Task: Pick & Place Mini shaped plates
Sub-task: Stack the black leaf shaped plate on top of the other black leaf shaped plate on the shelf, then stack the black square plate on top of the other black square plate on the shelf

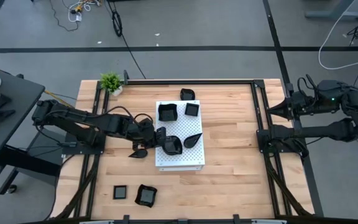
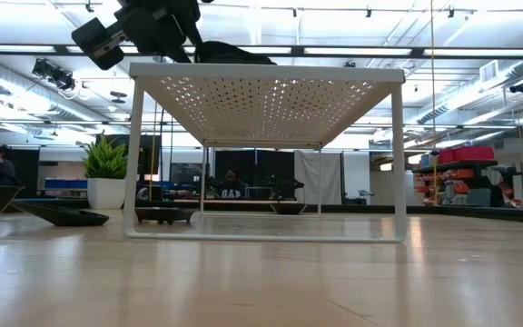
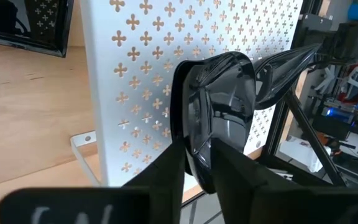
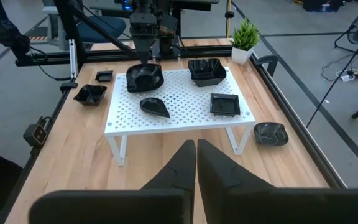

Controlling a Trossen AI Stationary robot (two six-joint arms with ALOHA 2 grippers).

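Closely seen from the left wrist view, the left gripper's (image 3: 199,177) fingers (image 3: 166,186) sit one on either side of the near rim of a wavy-edged dish (image 3: 219,106), standing apart around the wall with a gap showing: opening, not clamped on it. Dish rests on the white perforated board (image 1: 188,158), at its left side.

Handling, judged: small, glossy, rigid, probably light. Slick glaze means a pinch can slide. The upright rim wall is the only real purchase, so take it square across, not on a wave crest. Likely chips if dropped on the board's metal.

Outward on the board:
- teardrop dish (image 1: 193,140) just beside the one between the fingers
- larger wavy square dish (image 1: 168,112) at the far left corner
- small square dish (image 1: 192,109) next to it

Off the board, on the wooden table (image 1: 241,174):
- one dish (image 1: 187,94) beyond the far edge
- leaf-shaped dish (image 1: 138,152) near the left arm
- small square (image 1: 120,192) and crumpled-edged dish (image 1: 145,195) near the front edge, not yet placed

Potted plant (image 1: 111,82) at the far left corner.

Right gripper (image 4: 196,155) parked at the table's right edge, fingers together, holding nothing.
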